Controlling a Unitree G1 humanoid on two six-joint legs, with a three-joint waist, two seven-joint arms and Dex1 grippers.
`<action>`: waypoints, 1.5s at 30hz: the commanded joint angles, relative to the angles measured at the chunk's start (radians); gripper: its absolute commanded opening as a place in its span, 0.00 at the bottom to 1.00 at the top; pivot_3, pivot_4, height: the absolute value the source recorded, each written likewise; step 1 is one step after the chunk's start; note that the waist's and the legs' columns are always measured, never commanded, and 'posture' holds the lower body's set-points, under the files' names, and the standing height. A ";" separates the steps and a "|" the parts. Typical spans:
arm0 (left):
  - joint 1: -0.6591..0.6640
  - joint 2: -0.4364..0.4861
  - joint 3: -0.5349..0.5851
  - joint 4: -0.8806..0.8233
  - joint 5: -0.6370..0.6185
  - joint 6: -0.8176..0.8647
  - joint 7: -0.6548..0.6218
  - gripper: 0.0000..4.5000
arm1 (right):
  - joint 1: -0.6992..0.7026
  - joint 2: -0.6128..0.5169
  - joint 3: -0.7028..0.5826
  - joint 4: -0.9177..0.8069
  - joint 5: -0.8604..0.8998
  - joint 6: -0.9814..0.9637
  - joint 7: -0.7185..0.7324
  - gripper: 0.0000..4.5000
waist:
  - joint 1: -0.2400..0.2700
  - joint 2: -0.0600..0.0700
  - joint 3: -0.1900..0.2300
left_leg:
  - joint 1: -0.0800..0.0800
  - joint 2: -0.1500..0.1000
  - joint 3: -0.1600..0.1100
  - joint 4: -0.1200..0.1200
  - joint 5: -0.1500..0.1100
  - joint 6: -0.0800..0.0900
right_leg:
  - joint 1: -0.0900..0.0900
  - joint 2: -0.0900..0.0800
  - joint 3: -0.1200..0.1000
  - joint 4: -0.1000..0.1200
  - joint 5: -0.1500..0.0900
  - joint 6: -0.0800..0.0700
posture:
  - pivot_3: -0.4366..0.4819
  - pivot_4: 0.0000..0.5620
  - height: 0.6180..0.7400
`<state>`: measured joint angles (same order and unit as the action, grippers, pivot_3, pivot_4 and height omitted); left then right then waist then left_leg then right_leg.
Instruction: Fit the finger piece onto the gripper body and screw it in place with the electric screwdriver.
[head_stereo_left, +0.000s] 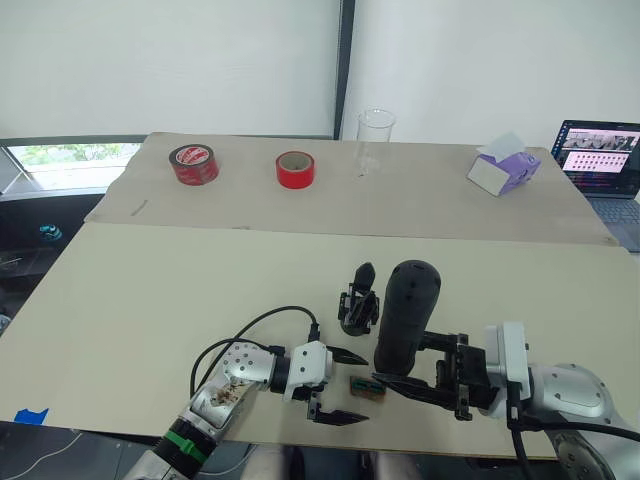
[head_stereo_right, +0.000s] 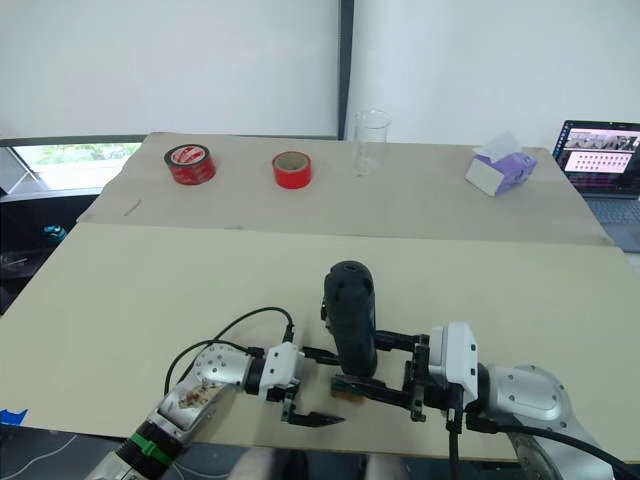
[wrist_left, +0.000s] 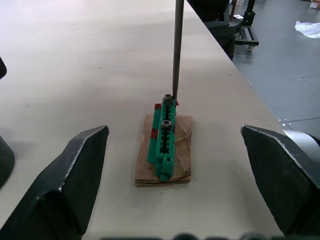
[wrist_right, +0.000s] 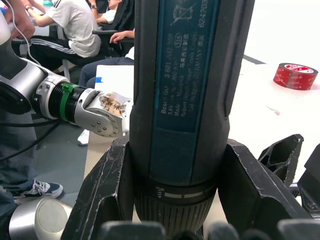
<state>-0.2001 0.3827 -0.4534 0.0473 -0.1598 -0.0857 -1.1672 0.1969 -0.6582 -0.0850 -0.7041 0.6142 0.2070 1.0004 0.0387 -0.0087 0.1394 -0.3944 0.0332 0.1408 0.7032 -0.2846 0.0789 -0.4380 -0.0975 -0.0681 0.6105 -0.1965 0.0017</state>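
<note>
The electric screwdriver (head_stereo_left: 405, 305) stands upright near the table's front edge, with my right gripper (head_stereo_left: 405, 378) shut on its lower barrel. In the right wrist view both fingers (wrist_right: 107, 200) clamp the barrel (wrist_right: 180, 100). Its thin metal bit (wrist_left: 177, 45) touches a screw at the far end of a green screw strip (wrist_left: 165, 137) on brown card. My left gripper (head_stereo_left: 345, 387) is wide open with the strip between its fingers, touching nothing. The gripper body (head_stereo_left: 358, 300) stands just behind, its pointed finger up. The finger piece is at the gripper body.
Two red tape rolls (head_stereo_left: 194, 163) (head_stereo_left: 295, 169), a clear cup (head_stereo_left: 376, 140) and a purple-white tissue box (head_stereo_left: 503, 168) sit along the back of the table. A laptop (head_stereo_left: 603, 165) is at the far right. People sit beyond the table edge (wrist_right: 75, 25).
</note>
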 joint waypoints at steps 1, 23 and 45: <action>0.025 0.005 -0.021 0.044 0.024 0.029 0.009 1.00 | -0.008 -0.007 -0.021 -0.039 0.042 -0.012 0.002 0.42 | 0.000 0.000 0.000 | 0.000 0.000 0.000 0.000 0.000 0.000 | 0.000 0.000 0.000 0.000 0.000 0.000 | 0.48 0.27 1.00; 0.033 0.013 -0.020 0.020 0.020 0.041 0.009 1.00 | 0.006 -0.029 -0.013 -0.043 0.049 0.001 0.004 0.42 | 0.000 0.000 0.000 | 0.000 0.000 0.000 -0.001 0.000 0.000 | 0.000 0.000 0.000 0.000 0.000 0.000 | 0.48 0.27 1.00; 0.026 0.011 -0.018 0.047 0.024 0.026 0.008 1.00 | -0.035 -0.014 -0.005 -0.025 0.052 -0.020 -0.016 0.42 | 0.000 0.000 0.000 | 0.000 0.000 0.000 -0.001 0.000 0.000 | 0.000 -0.001 0.000 -0.001 0.000 0.000 | 0.48 0.27 1.00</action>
<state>-0.1955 0.3840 -0.4523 0.0405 -0.1597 -0.0822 -1.1608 0.1698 -0.6770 -0.0825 -0.7038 0.6490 0.2120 0.9810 0.0387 -0.0088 0.1395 -0.3947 0.0331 0.1409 0.7023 -0.2847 0.0790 -0.4384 -0.0980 -0.0683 0.6097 -0.1967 0.0019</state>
